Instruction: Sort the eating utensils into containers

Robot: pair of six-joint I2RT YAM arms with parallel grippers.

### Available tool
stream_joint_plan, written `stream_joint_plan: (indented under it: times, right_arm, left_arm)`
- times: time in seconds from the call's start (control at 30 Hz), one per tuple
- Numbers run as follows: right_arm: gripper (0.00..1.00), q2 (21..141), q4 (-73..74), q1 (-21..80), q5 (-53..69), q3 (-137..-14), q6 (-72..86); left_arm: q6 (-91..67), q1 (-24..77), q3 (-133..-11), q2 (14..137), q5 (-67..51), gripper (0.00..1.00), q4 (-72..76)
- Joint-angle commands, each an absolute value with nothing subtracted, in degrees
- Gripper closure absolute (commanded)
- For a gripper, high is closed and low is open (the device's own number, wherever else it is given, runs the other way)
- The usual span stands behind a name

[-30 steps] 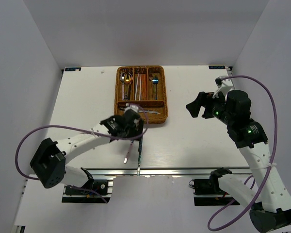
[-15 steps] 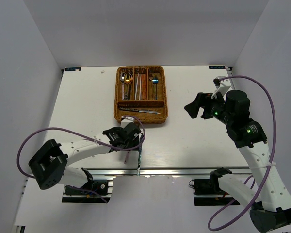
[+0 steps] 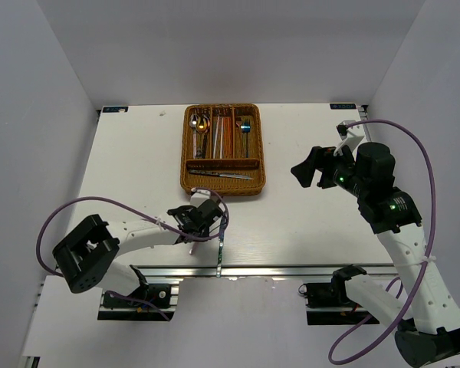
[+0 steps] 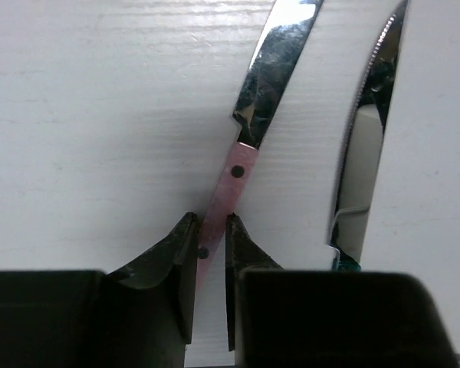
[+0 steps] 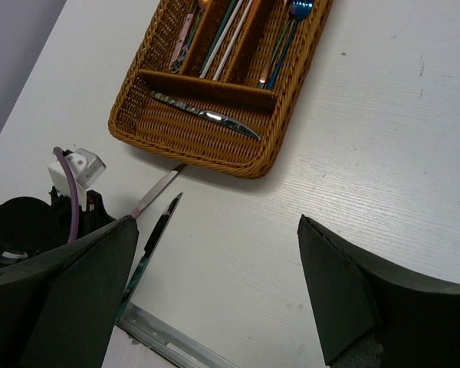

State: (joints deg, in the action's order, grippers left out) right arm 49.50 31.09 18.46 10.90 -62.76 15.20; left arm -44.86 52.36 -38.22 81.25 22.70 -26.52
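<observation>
Cannot see the blade tip of the pink-handled shiny silver knife [image 4: 236,172] in the left wrist view: cut off by the top edge. Cannot see the butt of its handle either, tucked between and behind the dark fingers [image 4: 176,264] of the left gripper [image 4: 211,230]. Clipped at the top too: the serrated silver knife with a green handle [image 4: 364,138], nearly all of that handle hidden behind the gripper's black body. In the right wrist view, cropped at the top: far end of the brown woven wicker tray [image 5: 192,149], along with the upper ends of the cutlery in its long slots [image 5: 228,34]. From above, small, but spoon heads can be made out among that cutlery.
</observation>
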Motion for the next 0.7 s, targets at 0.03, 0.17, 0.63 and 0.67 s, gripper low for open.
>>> stream_joint_plan:
  times: [0.03, 0.17, 0.63, 0.67]
  right_arm:
    - [0.11, 49.2, 28.4, 18.7, 11.4, -62.9, 14.9]
    - [0.11, 49.0, 28.6, 18.7, 11.0, -63.0, 14.7]
    - [0.11, 48.4, 28.6, 18.7, 10.1, -63.4, 14.7]
    - [0.11, 48.3, 28.6, 18.7, 10.0, -63.5, 14.6]
  left_arm:
    - [-45.4, 53.0, -36.0, 83.1, 20.4, 0.83, -27.8]
    - [-45.2, 53.0, -35.9, 81.1, 18.5, 1.0, -29.1]
    - [-33.1, 54.2, -57.5, 75.4, 13.4, 1.0, -49.7]
    - [-31.8, 54.2, -59.0, 75.7, 14.8, 1.0, -51.0]
